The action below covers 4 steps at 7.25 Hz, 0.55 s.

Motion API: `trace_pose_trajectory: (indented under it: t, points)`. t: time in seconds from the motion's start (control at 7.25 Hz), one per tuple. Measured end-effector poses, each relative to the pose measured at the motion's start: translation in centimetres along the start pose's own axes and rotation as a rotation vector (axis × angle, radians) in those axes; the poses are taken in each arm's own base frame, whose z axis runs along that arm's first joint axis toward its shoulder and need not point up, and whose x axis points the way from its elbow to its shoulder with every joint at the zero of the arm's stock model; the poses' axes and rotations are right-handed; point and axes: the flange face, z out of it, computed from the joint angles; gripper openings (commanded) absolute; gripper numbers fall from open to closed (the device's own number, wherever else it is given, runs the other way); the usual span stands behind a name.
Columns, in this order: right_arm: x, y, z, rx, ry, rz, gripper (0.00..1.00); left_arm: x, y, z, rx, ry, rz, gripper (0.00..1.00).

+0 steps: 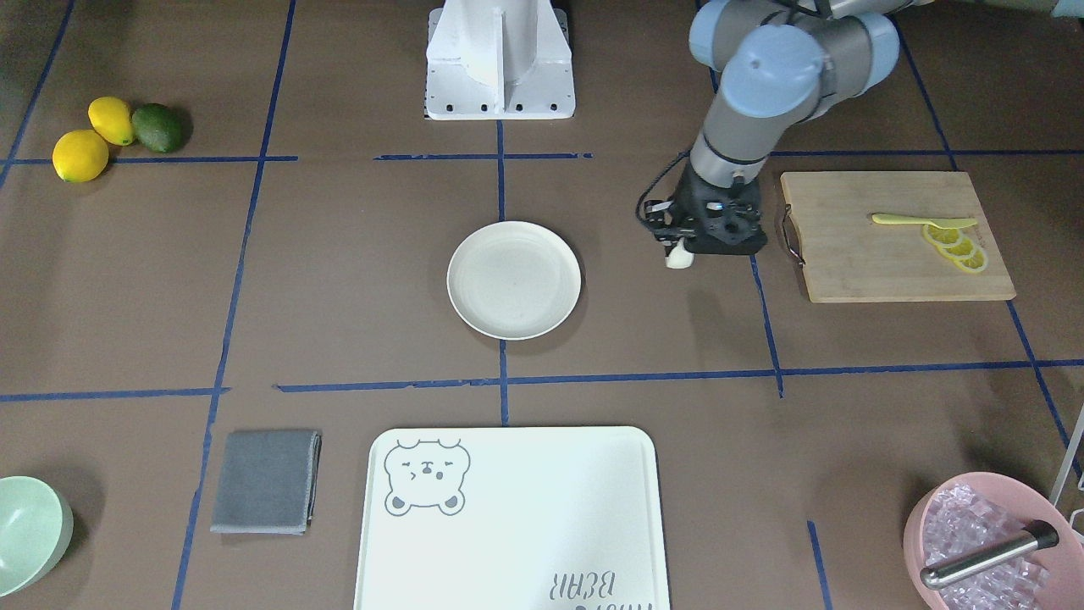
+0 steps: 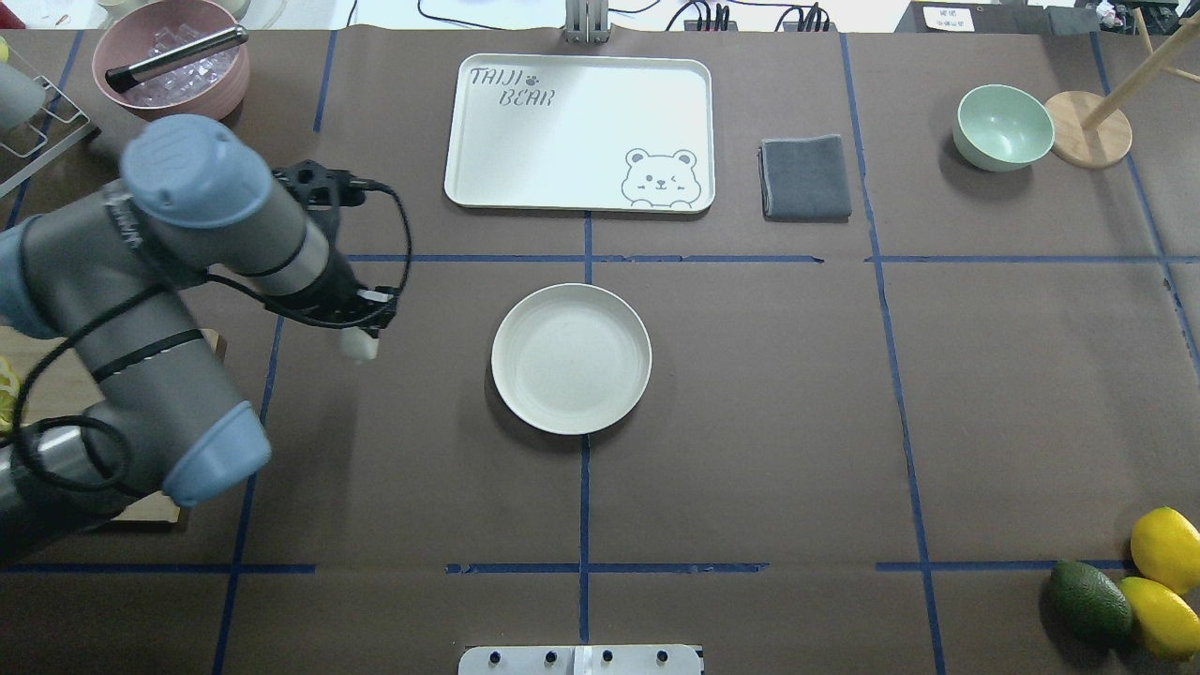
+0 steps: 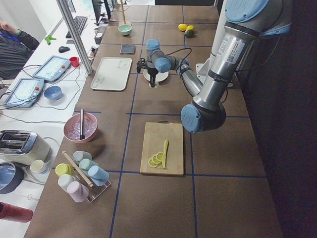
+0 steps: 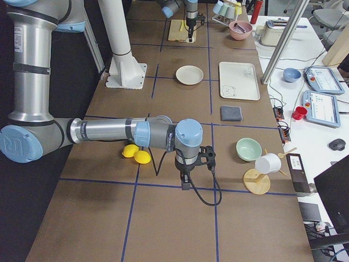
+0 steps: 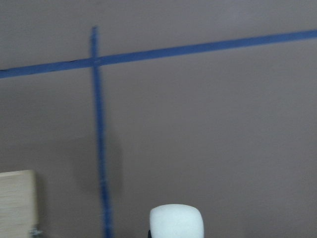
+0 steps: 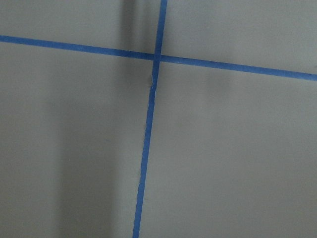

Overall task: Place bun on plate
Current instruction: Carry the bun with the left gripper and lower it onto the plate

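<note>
Found the left claw (image 2: 362, 330) clamped on the white bun (image 1: 679, 257) over the brown table (image 1: 339, 296), between the cream plate (image 1: 514, 280) and the wooden cutting board (image 1: 881, 267) and touching neither; noted the right claw (image 4: 186, 183) beside the lemons (image 4: 136, 154), unable to tell whether apart or together.

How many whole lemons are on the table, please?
2. The first lemon and the second lemon lie side by side next to the avocado, on the robot's right. The lemon slices on the cutting board are not counted. None seems hidden.
</note>
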Motion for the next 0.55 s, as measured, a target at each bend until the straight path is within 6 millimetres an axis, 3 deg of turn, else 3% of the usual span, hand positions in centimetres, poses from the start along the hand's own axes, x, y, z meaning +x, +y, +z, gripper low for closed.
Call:
trace_pose_trajectory:
  t: [0.28, 0.41, 0.55]
  points:
    - [0.0, 0.0, 0.1, -0.001, -0.001, 0.001, 1.0, 11.6, -0.1, 2.7, 0.018, 0.016, -0.081, 0.32]
    - [0.1, 0.0, 0.1, -0.001, -0.001, 0.002, 1.0, 15.3, 0.5, 4.5, 0.028, 0.03, -0.097, 0.46]
    - [0.1, 0.0, 0.1, -0.001, -0.001, 0.002, 1.0, 17.3, 1.4, 6.2, 0.04, 0.035, -0.096, 0.99]
